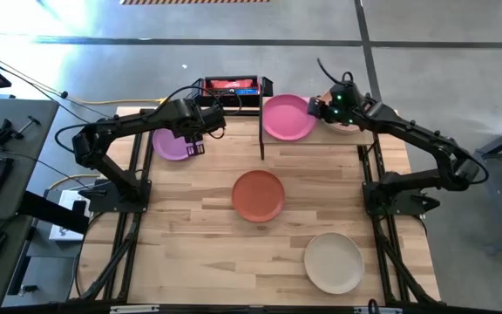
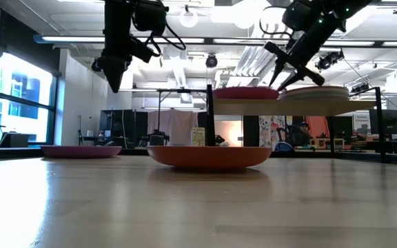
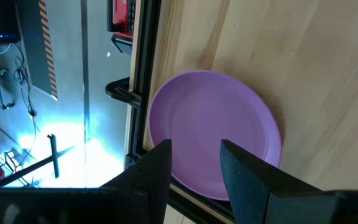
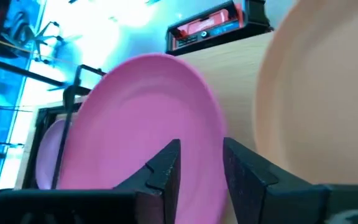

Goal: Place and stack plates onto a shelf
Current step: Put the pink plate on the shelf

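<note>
A plate beside a stack of plates (image 1: 288, 117) on the shelf (image 2: 281, 107); three others (image 1: 258, 194) on the table (image 1: 190, 244).

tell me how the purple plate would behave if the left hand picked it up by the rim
The purple plate looks rigid, so it would probably lift in one piece without flexing. Its low rim gives the left hand little to pinch, so it may tilt. The matte finish suggests moderate grip, and lying flat it should slide rather than roll.

Matte smooth pink plate (image 1: 288, 118), light-wood shelf (image 1: 338, 144), slatted wooden tabletop (image 1: 199, 244)
</note>
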